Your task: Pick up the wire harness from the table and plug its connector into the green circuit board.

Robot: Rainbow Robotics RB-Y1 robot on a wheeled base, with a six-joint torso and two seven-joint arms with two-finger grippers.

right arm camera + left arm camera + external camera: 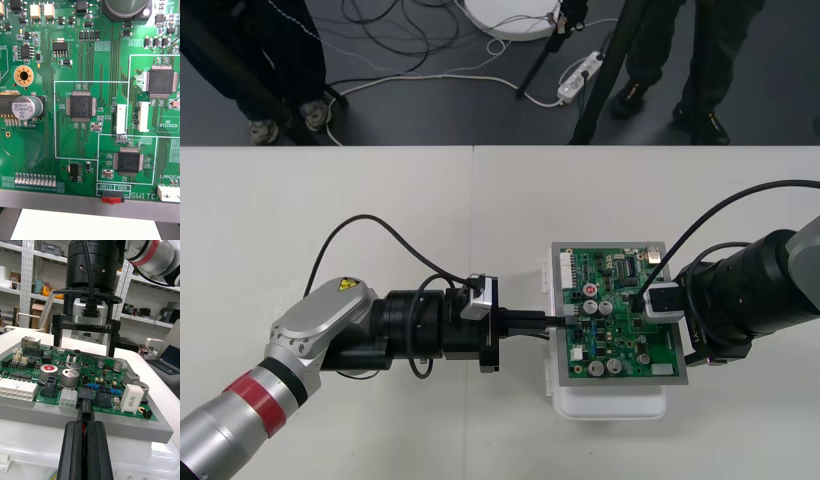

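DESK: What are we looking at, from your end outward?

OPERATOR: Nearest me, the left gripper point(85, 425) is pinching almost closed on the wire harness point(86, 430), with a red wire showing between the black fingers. Just ahead of the fingertips, its black plug point(84, 407) is meeting a black socket point(84, 393) on the near edge of the green circuit board point(112, 369). The board is sitting on its white base point(610, 405) on the table point(380, 200). I cannot tell whether the plug is fully home.

DESK: And the other arm?

OPERATOR: Beyond the capacitors point(69, 377), the right gripper point(85, 350) is standing over the board's far side. Its fingers are spreading wide and gripping nothing. I cannot tell whether they are touching the board.

DESK: Which step are you working?

OPERATOR: I am judging this as the insertion itself, with the pickup done and the plug lining up at the socket. The next move is calling for a short, straight push along the plug's axis, level with the board. I should be releasing only once the plug is sitting flush. Any tilt is risking a jam or bent pins.
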